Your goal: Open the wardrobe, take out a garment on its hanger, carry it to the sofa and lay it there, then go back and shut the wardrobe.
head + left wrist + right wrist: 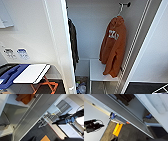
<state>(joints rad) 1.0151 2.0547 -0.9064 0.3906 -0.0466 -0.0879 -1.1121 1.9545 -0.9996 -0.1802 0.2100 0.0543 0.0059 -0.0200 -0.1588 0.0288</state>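
Note:
The wardrobe point(100, 70) stands open, showing its white inside. On the right half hangs the garment point(113, 47), a rust-orange hooded sweatshirt with white lettering. It is on a thin white hanger point(121, 8) hooked over a dark peg at the top. Its hem drapes onto a white shelf. The left door point(60, 45) stands edge-on toward me and the right door point(155, 50) is swung wide. In the left wrist view the garment's hem point(25, 97) lies beside the door point(37, 112). The right wrist view looks along the other door point(125, 112).
A dark jacket point(73, 40) hangs in the left half, also seen as the jacket point(122, 98). A white folding board point(30, 72) on orange legs stands at lower left. A wire rack point(46, 119) and my right arm are to the right. A basket point(4, 125) sits low inside.

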